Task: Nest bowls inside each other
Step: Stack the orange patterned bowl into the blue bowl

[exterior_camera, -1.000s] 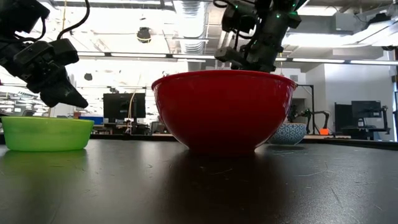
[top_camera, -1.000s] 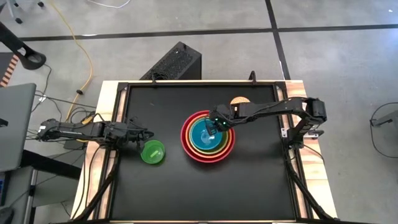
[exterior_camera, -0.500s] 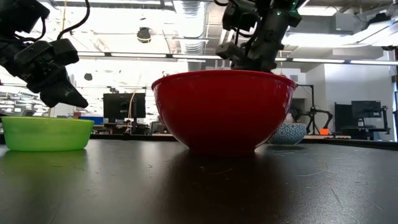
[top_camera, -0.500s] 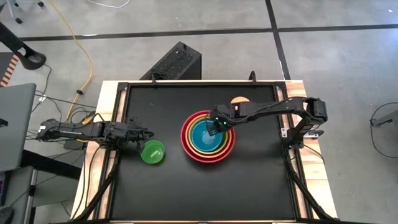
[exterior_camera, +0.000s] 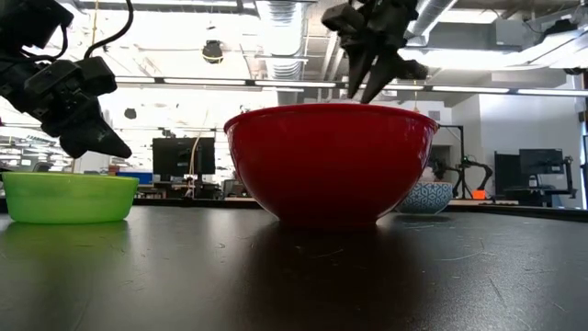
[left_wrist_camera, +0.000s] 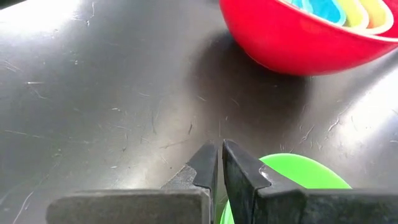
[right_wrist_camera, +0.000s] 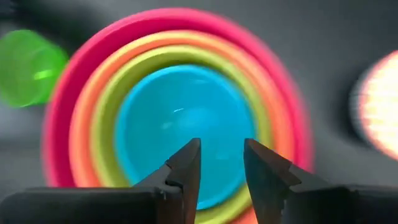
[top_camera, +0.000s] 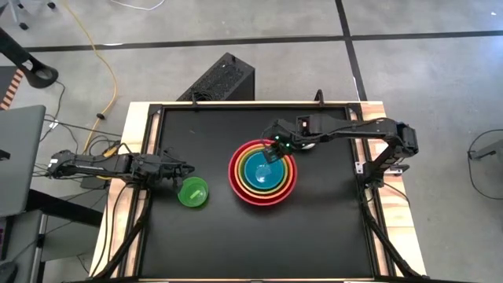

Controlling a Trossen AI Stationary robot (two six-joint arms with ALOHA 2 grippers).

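Progress check: blue bowl [top_camera: 262, 171] sits nested in lime, orange, red. Right gripper [top_camera: 275, 152] hovers above, parted and empty. Small green bowl [top_camera: 193, 192] and speckled bowl [exterior_camera: 424, 197] are left; left gripper [left_wrist_camera: 217, 163] is nearly closed, empty.

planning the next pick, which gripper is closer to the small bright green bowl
Left. The left gripper sits shut right at the small bright green bowl. The right gripper is open above the red bowl stack, well across the table.
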